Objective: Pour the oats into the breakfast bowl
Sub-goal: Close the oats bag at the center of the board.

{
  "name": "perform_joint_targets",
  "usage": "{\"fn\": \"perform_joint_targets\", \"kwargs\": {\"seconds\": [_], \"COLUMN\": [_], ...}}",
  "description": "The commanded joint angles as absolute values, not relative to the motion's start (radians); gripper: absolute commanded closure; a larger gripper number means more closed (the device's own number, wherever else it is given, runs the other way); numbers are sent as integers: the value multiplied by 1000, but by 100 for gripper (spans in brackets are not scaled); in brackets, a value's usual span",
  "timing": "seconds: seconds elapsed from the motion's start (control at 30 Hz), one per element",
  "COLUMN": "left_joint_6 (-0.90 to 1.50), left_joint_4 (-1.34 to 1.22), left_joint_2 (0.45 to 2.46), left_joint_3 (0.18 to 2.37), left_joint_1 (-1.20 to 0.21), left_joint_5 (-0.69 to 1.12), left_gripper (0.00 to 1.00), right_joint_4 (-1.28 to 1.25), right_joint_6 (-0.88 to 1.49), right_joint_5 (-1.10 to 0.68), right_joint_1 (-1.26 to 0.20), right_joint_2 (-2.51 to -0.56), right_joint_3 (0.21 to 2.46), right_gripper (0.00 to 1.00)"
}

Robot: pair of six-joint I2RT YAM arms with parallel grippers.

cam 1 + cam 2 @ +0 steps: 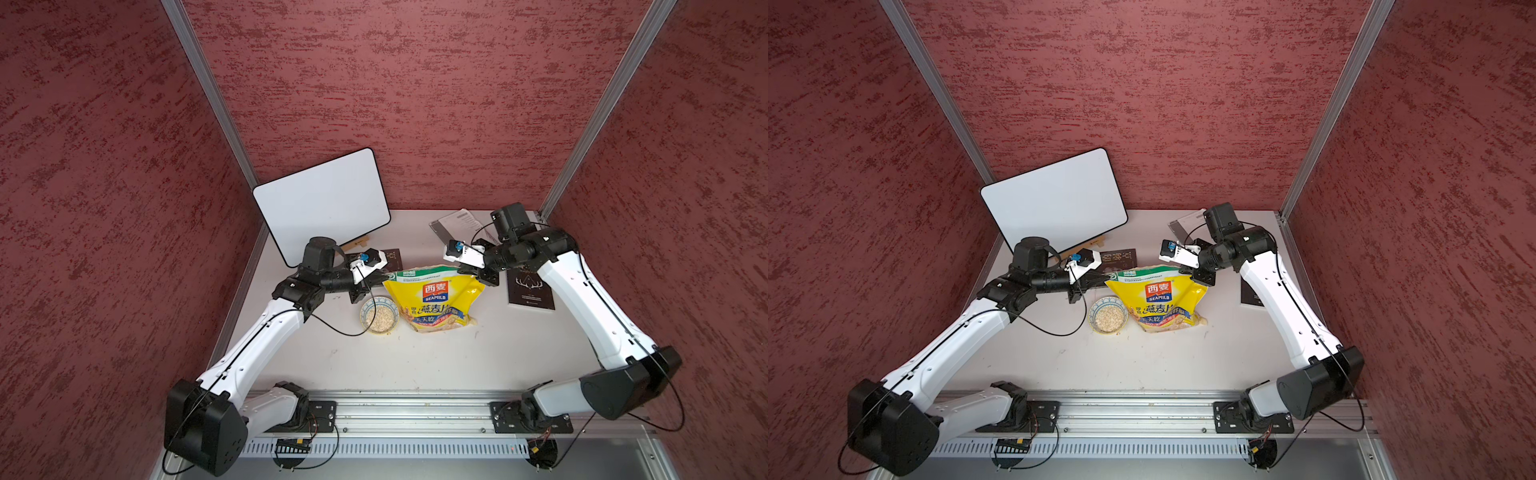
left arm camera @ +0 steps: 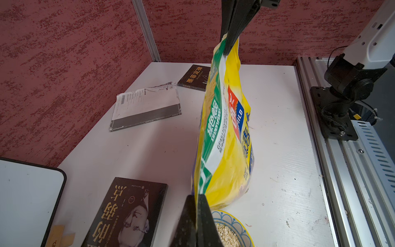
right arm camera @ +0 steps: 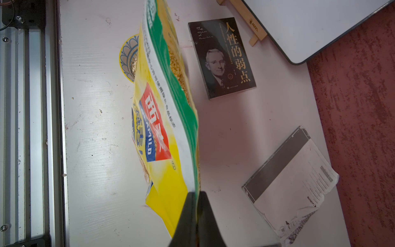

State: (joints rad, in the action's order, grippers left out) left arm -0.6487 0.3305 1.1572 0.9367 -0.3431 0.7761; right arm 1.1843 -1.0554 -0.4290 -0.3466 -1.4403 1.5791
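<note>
My left gripper [image 2: 195, 197]: pinches the bag [image 1: 432, 307] by a top corner.
My right gripper [image 3: 196, 195]: pinches its other top corner.
Bag top: runs between them.
Bowl [image 1: 365, 311]: beside bag, nearer my left, oats [image 1: 380, 321] inside.

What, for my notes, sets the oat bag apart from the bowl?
The oat bag is large and crinkly; the bowl is small and round. The bag stands upright, its top corners pinched by the left gripper and right gripper; the bowl sits free on the table. Both hold oats.
</note>
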Motion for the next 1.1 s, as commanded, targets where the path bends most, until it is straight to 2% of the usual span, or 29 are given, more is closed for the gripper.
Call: {"fn": "perform_joint_targets", "kwargs": {"seconds": [0.0, 0.13, 0.17, 0.23, 0.27, 0.73, 0.9, 1.07], "left_joint_6": [-664, -665, -666, -667, -667, -665, -659, -669], "left_joint_4": [283, 282, 282, 282, 282, 280, 251, 226], "left_joint_2": [1127, 1127, 1126, 1124, 1122, 1099, 1103, 1106], "left_joint_3": [936, 936, 935, 933, 932, 921, 919, 911], "left_joint_1": [-333, -334, -334, -334, -334, -326, -346, -363], "left_joint_5": [777, 778, 777, 776, 774, 674, 680, 678], "left_gripper": [100, 100, 100, 100, 100, 100, 100, 100], "right_joint_4": [1189, 1190, 1191, 1194, 1196, 1179, 1153, 1176], "right_joint_6": [-1055, -1055, -1055, -1054, -1054, -1054, -1038, -1035], "right_joint_5": [-395, -380, -380, -373, -371, -382, -487, -508], "right_joint_1": [-326, -313, -310, -305, -301, -172, -203, -295], "right_joint_2": [-1409, -1404, -1404, -1402, -1400, -1288, -1295, -1350], "right_joint_3": [1570, 1557, 1556, 1555, 1553, 1495, 1502, 1544], "right_gripper": [84, 82, 85, 98, 100, 100, 100, 78]}}
